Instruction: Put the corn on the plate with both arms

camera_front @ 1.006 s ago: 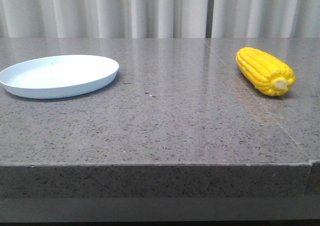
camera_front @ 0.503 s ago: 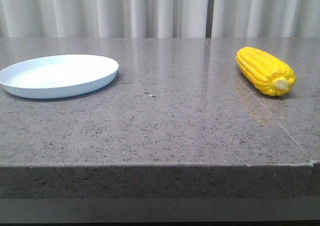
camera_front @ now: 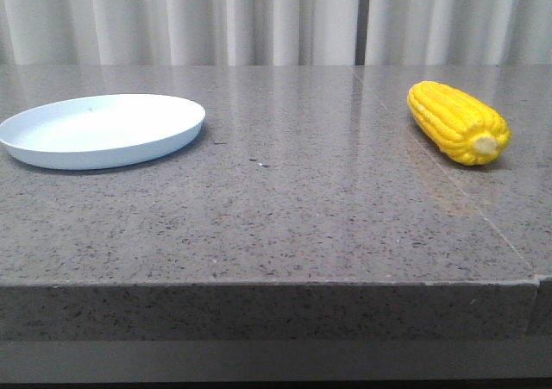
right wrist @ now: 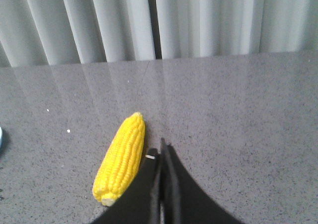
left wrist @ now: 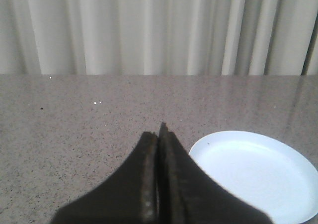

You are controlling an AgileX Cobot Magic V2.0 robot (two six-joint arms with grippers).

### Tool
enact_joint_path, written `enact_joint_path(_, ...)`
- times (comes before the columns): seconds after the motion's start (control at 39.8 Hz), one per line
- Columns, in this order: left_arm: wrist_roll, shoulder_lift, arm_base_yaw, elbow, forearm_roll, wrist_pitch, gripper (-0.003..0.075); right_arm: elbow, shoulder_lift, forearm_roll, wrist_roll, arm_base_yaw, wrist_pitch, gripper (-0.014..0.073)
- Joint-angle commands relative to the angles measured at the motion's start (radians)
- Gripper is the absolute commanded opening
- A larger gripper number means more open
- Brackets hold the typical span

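1. The near edge of the grey speckled stone table [camera_front: 276, 234] is seen across the front view, and neither arm is seen in that view.
2. The left gripper [left wrist: 159, 134] is shown in its wrist view with its two black fingers pressed together along their length; nothing is held between them.
3. The plate [camera_front: 102, 130] is found toward the table's left edge, lying flat with nothing on it. In the left wrist view the plate [left wrist: 256, 174] is seen just beside the closed fingers, apart from them.
4. The right gripper [right wrist: 162, 149] is likewise shown with its fingers drawn together tip to tip, and nothing is gripped.
5. The corn [camera_front: 457, 122] is laid on its side toward the table's right edge, well apart from the plate, with its pale stub end turned toward the near edge. In the right wrist view the corn [right wrist: 120, 157] is seen just beside the fingertips; it is not touched.
6. A seam in the tabletop is seen running past the corn to the far edge.
7. Pale pleated curtains [camera_front: 276, 18] are hung behind the far edge.
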State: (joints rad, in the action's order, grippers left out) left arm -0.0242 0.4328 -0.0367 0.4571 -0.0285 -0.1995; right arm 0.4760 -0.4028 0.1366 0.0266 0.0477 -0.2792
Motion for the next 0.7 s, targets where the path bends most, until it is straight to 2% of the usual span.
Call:
enact_joint_path(0.0, -0.001, 0.029, 0.000, 0.040, -0.004, 0.086, -0.0020, 0.038, -0.034, 0.003, -0.005, -0.005, 0.087, -0.0060)
enact_joint_path(0.08, -0.001, 0.029, 0.000, 0.040, -0.004, 0.086, 0.0001, 0.038, -0.034, 0.003, -0.005, -0.005, 0.086, -0.0033)
enact_joint_path(0.13, -0.001, 0.029, 0.000, 0.040, -0.006, 0.090, 0.0069, 0.038, -0.034, 0.003, -0.005, -0.005, 0.086, 0.0023)
enact_joint_path(0.18, -0.001, 0.029, 0.000, 0.040, -0.006, 0.090, 0.0171, 0.038, -0.034, 0.003, -0.005, -0.005, 0.086, 0.0099)
enact_joint_path(0.3, -0.001, 0.029, 0.000, 0.040, -0.006, 0.090, 0.0566, 0.038, -0.034, 0.003, -0.005, -0.005, 0.086, 0.0401)
enact_joint_path(0.38, -0.001, 0.029, 0.000, 0.040, -0.006, 0.090, 0.0699, 0.038, -0.034, 0.003, -0.005, -0.005, 0.086, 0.0549)
enact_joint_path(0.4, -0.001, 0.029, 0.000, 0.040, -0.006, 0.090, 0.0699, 0.038, -0.034, 0.003, -0.005, -0.005, 0.086, 0.0605)
enact_joint_path(0.45, -0.001, 0.029, 0.000, 0.040, -0.006, 0.090, 0.0676, 0.038, -0.034, 0.003, -0.005, -0.005, 0.086, 0.0663)
enact_joint_path(0.68, -0.001, 0.029, 0.000, 0.038, -0.006, 0.099, 0.0606, 0.037, -0.034, 0.003, -0.005, -0.005, 0.086, 0.0648)
